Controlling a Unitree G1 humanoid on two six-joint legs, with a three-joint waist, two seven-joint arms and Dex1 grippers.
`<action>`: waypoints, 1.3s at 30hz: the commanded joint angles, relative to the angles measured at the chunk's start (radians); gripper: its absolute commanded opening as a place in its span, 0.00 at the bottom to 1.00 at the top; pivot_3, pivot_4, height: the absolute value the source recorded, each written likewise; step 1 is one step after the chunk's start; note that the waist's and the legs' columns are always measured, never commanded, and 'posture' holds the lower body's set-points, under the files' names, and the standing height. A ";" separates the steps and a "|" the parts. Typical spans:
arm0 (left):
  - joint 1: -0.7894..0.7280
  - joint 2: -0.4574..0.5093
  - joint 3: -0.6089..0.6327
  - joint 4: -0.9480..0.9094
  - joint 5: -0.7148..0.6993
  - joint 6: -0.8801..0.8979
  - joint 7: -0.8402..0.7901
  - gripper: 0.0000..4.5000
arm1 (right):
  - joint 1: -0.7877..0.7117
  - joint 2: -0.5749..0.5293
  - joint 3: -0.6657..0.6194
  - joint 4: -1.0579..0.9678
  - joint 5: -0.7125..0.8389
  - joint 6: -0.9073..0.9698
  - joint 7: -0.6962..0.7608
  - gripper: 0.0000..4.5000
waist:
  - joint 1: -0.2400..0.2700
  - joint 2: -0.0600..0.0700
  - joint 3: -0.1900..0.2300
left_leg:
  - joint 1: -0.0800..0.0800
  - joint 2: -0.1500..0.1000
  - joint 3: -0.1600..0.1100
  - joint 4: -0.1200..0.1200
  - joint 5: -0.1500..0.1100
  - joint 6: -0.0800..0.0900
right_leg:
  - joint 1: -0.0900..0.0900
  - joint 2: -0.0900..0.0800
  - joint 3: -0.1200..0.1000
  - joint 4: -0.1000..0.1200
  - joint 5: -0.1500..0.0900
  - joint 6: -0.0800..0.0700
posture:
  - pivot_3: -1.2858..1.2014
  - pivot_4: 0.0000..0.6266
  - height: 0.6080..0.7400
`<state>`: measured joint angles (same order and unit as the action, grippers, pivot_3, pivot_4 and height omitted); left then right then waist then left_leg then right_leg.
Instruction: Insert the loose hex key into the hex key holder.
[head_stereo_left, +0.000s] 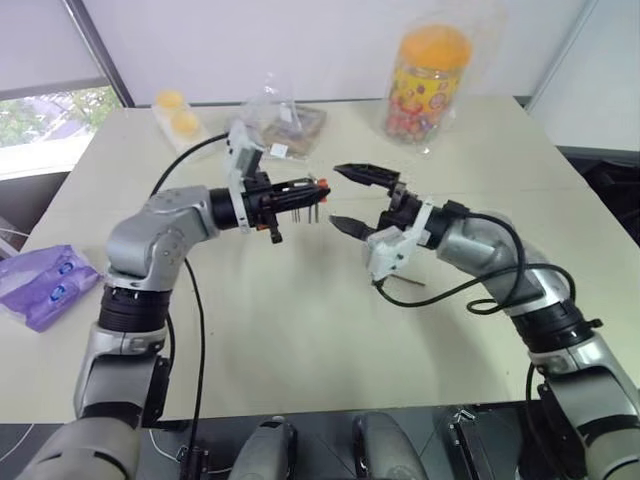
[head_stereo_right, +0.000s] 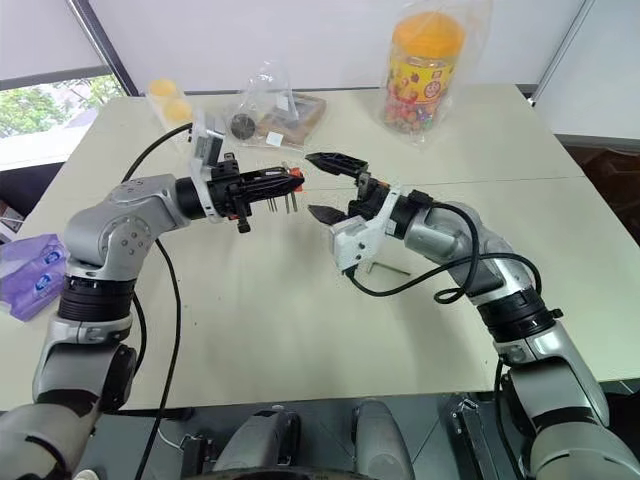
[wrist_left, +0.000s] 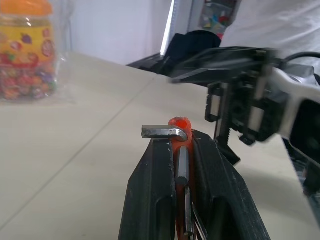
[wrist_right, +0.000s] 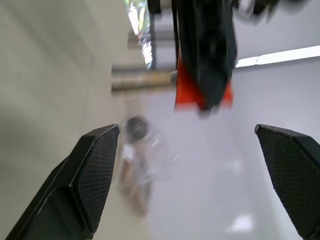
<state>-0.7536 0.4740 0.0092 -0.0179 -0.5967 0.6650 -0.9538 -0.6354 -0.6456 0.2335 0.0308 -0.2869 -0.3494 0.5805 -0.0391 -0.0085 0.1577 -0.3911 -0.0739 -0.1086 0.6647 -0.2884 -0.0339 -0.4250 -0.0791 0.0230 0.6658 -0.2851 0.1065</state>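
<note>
With left gripper (head_stereo_left: 300, 195) jaws clamped on the hex key holder (head_stereo_left: 318, 189), presented steady, right gripper (head_stereo_left: 347, 200) jaws stand apart; loose hex key (head_stereo_right: 386, 267) lies on the tabletop (head_stereo_left: 300, 330).

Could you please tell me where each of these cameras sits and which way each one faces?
Left and right eye views: on the head, looking forward and down at the table; both arms show, with the left gripper shut on the hex key holder and the right gripper open.
Left wrist view: along the left gripper's fingers, across the holder to the right gripper.
Right wrist view: between its own fingers toward the holder.
Shared: all four show the holder.
</note>
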 joint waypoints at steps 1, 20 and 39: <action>0.010 0.006 0.015 -0.045 0.010 -0.040 0.011 0.00 | 0.033 -0.031 -0.088 -0.108 0.315 0.513 0.259 0.99 | 0.004 0.000 0.000 | 0.000 0.000 0.000 0.000 0.000 0.000 | 0.000 0.000 0.000 0.000 0.000 0.000 | 0.52 0.24 1.00; 0.043 -0.005 0.004 -0.081 0.016 -0.050 0.030 0.00 | 0.050 -0.179 0.072 -0.089 0.352 1.109 0.422 0.99 | 0.027 0.000 0.000 | 0.000 -0.001 0.000 0.001 -0.001 0.001 | 0.000 -0.002 0.000 0.000 0.000 0.000 | 0.52 0.24 1.00; 0.058 0.002 0.005 -0.102 0.014 -0.038 0.043 0.00 | 0.045 -0.117 0.057 -0.069 0.354 1.130 0.371 0.01 | 0.026 0.000 0.000 | 0.000 -0.001 0.000 0.001 0.000 0.001 | 0.000 -0.002 0.000 0.000 0.000 0.000 | 0.52 0.24 1.00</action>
<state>-0.6888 0.4685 0.0056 -0.0839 -0.5788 0.6410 -0.9116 -0.5935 -0.7742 0.3061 -0.0224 0.0748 0.7850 0.9805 -0.0126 -0.0087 0.1576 -0.3913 -0.0745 -0.1086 0.6661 -0.2889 -0.0330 -0.4245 -0.0807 0.0229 0.6654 -0.2850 0.1066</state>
